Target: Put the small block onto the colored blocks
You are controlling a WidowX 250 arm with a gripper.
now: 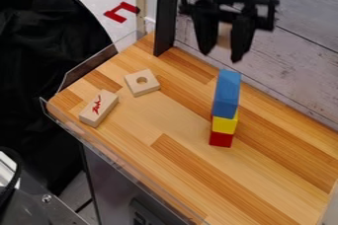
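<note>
High in the camera view, the gripper (pixel 222 52) hangs above the stack, shut on a small pale wooden block (pixel 225 35) that is partly hidden between its fingers. Beneath it, the colored blocks stand upright in one stack: a red block (pixel 221 139) at the bottom, a yellow block (pixel 225 124) on it, and a longer blue block (pixel 226 93) on top. A gap separates the held block from the blue one.
On the wooden table (pixel 165 120), a square block with a round hole (pixel 135 88) and a rectangular block with a red marking (pixel 93 115) lie left of the stack. Clear low walls edge the left side; a whitish plank wall (pixel 297 66) stands behind.
</note>
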